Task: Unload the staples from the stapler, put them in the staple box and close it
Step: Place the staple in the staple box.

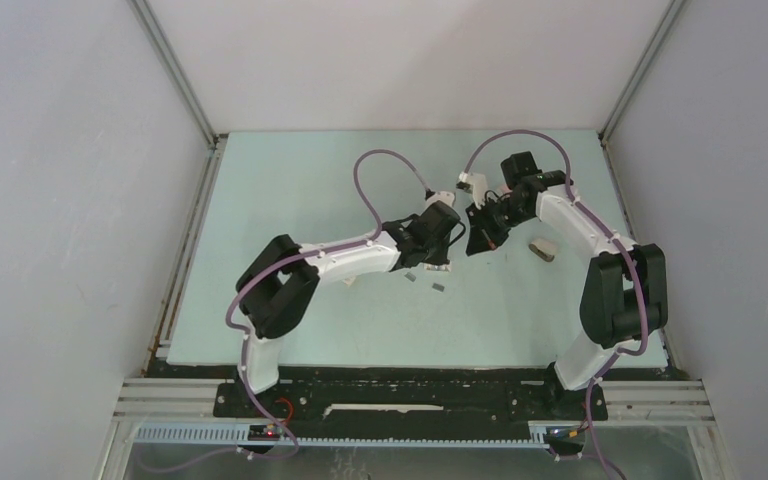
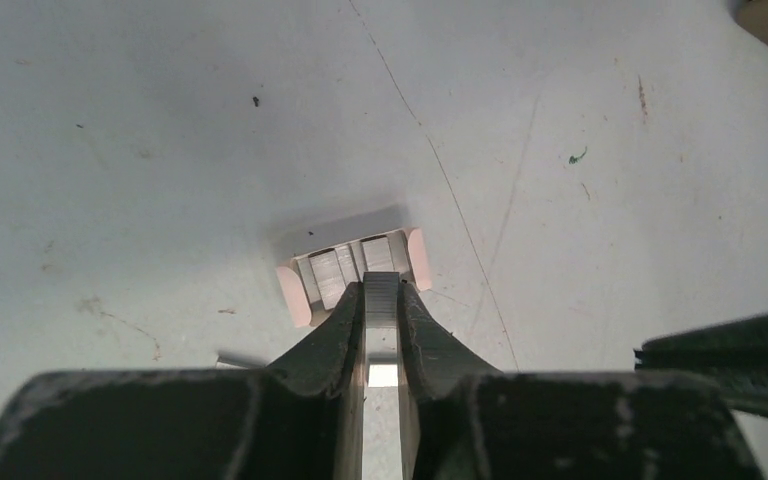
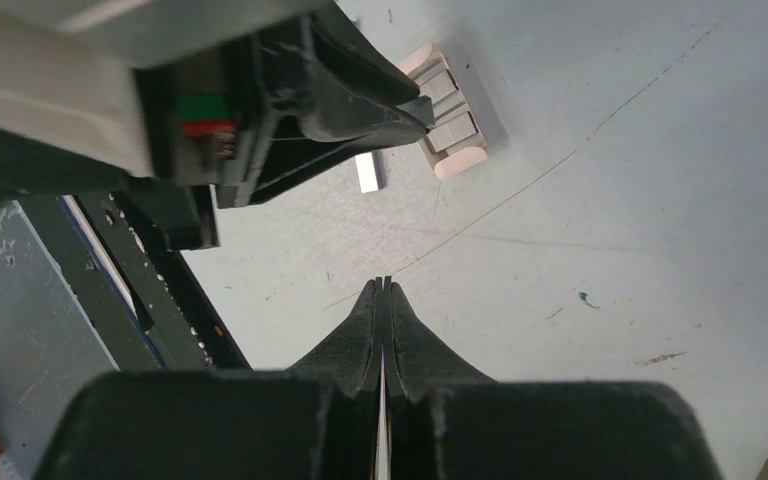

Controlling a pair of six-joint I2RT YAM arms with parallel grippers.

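On the pale table (image 1: 290, 180), left fingers (image 2: 335, 335) pinch half-hidden staples (image 2: 381, 288); right fingers (image 3: 360, 330) are pressed together.

Two robot arms meet above a pale green table (image 1: 290, 190), the right gripper (image 1: 478, 245) just at 3 o'clock of the left gripper (image 1: 432, 263). Two small grey pieces (image 1: 438, 286) lie at its 6 o'clock, and a beige block (image 1: 542, 250) lies farther toward 3 o'clock.

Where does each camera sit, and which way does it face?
Top: above and behind the bases, looking down at the table; left arm and right arm show.
Left wrist: on its arm, looking down past the left fingers, shut on a staple strip.
Right wrist: on its arm, looking down past the shut right fingers.
Both wrist views share the pink-edged staple box.
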